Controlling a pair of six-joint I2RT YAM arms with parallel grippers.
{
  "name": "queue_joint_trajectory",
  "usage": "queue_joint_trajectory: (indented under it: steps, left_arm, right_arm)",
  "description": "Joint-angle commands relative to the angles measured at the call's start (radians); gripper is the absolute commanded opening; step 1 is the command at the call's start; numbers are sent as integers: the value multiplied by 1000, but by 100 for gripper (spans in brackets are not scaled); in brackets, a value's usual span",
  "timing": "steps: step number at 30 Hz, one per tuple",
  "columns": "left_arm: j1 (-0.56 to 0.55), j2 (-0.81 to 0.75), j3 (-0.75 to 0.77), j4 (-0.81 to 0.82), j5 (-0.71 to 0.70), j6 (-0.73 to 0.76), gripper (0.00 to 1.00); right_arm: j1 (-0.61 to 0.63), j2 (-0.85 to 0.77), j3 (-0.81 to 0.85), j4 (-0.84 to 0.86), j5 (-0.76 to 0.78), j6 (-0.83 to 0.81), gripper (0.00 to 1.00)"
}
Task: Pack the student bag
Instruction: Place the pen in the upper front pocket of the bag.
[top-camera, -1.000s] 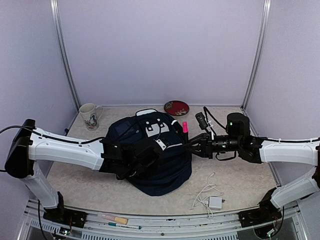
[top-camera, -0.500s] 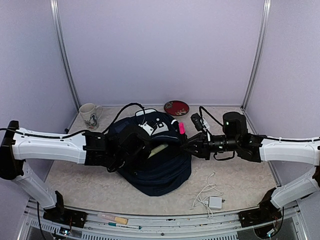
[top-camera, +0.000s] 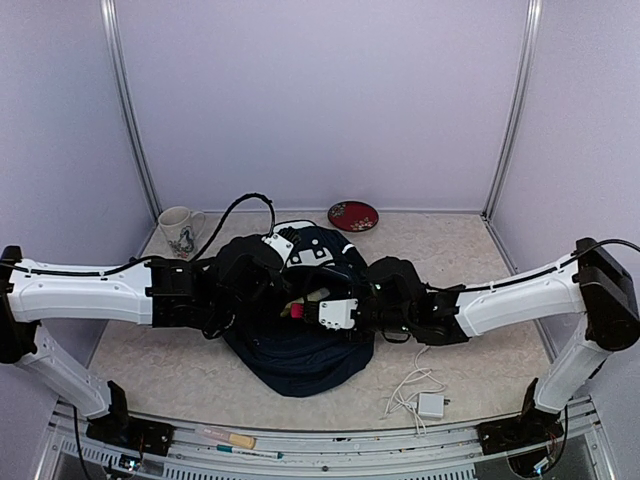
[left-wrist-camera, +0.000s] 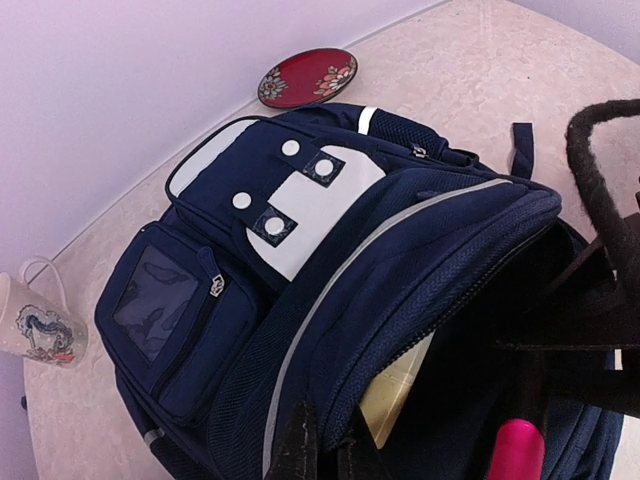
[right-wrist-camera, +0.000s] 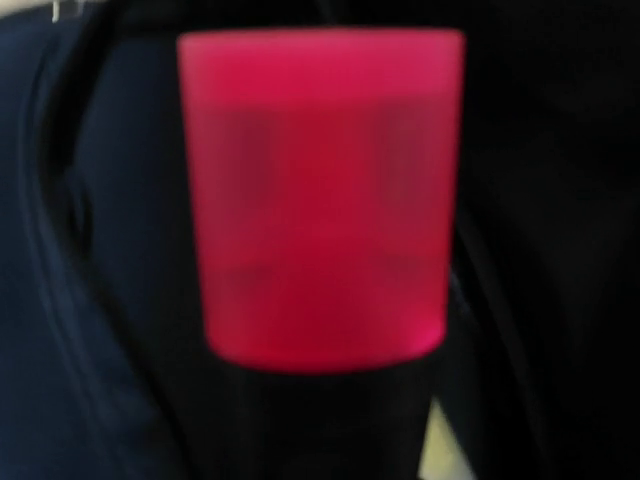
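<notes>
The student bag (top-camera: 300, 350) is a dark navy backpack lying mid-table; the left wrist view shows its white top patch (left-wrist-camera: 300, 195). My left gripper (top-camera: 280, 298) is shut on the rim of the bag's main opening (left-wrist-camera: 335, 445) and holds it lifted open. My right gripper (top-camera: 314, 311) is shut on a marker with a pink cap (top-camera: 297, 311) and a black body. The cap sits inside the open mouth of the bag and fills the right wrist view (right-wrist-camera: 320, 200); it also shows in the left wrist view (left-wrist-camera: 518, 450). A yellowish checked book (left-wrist-camera: 400, 395) lies inside the bag.
A red patterned plate (top-camera: 353, 215) lies at the back behind the bag. A white mug (top-camera: 180, 232) stands at the back left. A white charger with its cable (top-camera: 430, 403) lies at the front right. Pens (top-camera: 230, 438) lie on the front rail.
My right arm has reached left, carrying the pink-capped marker from beside the bag into its opening. My left gripper has pulled the opening's rim up and left, widening the mouth.
</notes>
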Motion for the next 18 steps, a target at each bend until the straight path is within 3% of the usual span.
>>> queue_joint_trajectory:
  steps: [1, 6, 8, 10, 12, 13, 18]
  left_arm:
    - [-1, -53, 15, 96, -11, -7, 0]
    - [-2, -46, 7, 109, 0, -11, 0]
    - [-2, -47, 8, 107, 3, -7, 0]
    - [-3, -47, 13, 107, 3, -3, 0]
    - [-3, -45, 14, 107, 3, 0, 0]
    - [-2, -43, 15, 106, 4, 0, 0]
    - [-4, -43, 5, 107, 10, -8, 0]
  right_arm:
    - [9, 30, 37, 96, 188, -210, 0]
    - [31, 119, 66, 69, 329, -309, 0]
    - [44, 148, 61, 87, 400, -354, 4]
    - [50, 151, 62, 87, 416, -354, 18]
    - [54, 148, 89, 47, 412, -319, 43]
    - [57, 146, 105, 28, 419, -296, 50]
    - [91, 104, 103, 18, 438, -244, 60]
